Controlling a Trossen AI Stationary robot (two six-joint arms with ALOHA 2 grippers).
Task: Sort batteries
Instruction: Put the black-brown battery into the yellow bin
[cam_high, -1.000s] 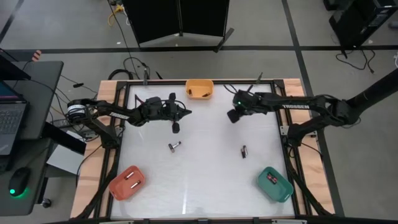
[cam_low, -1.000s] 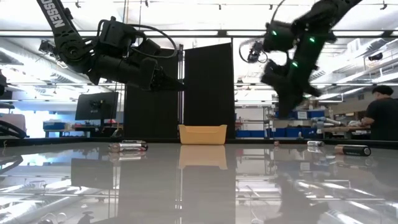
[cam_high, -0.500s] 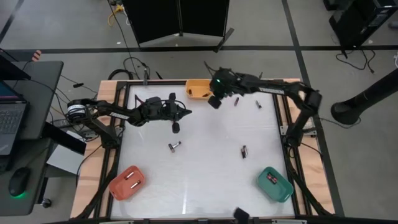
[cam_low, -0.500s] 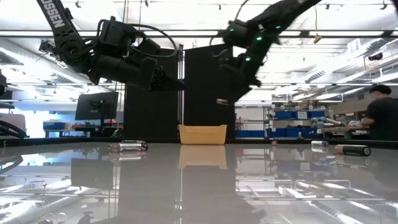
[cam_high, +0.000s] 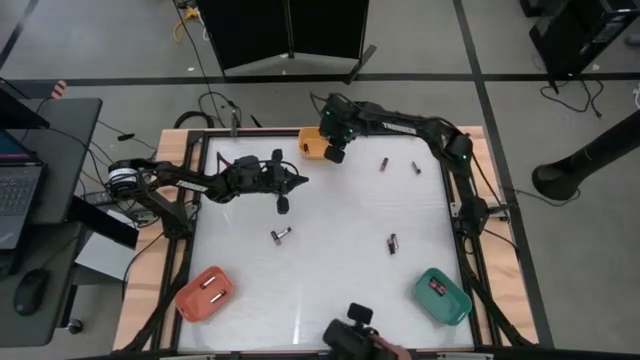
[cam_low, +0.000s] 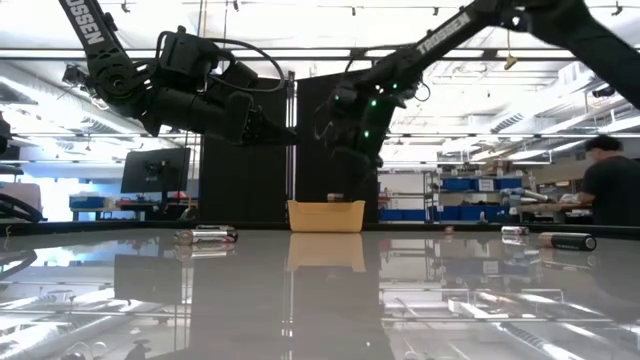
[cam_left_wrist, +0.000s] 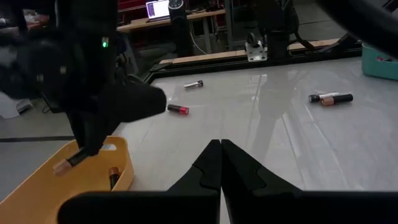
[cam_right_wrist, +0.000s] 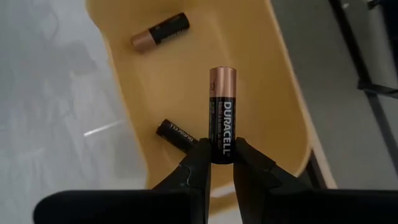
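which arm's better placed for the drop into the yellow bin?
Right. The right gripper already holds a battery directly over the yellow bin, where two cells lie. The left gripper is shut and empty, hovering over the table beside the bin.

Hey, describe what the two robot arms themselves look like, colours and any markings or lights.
Both arms are dark, jointed and tube-like. The left arm bears white lettering and trails black cables. The right arm shows white lettering and green lights by its wrist. Each gripper, left and right, ends in black tapered jaws.
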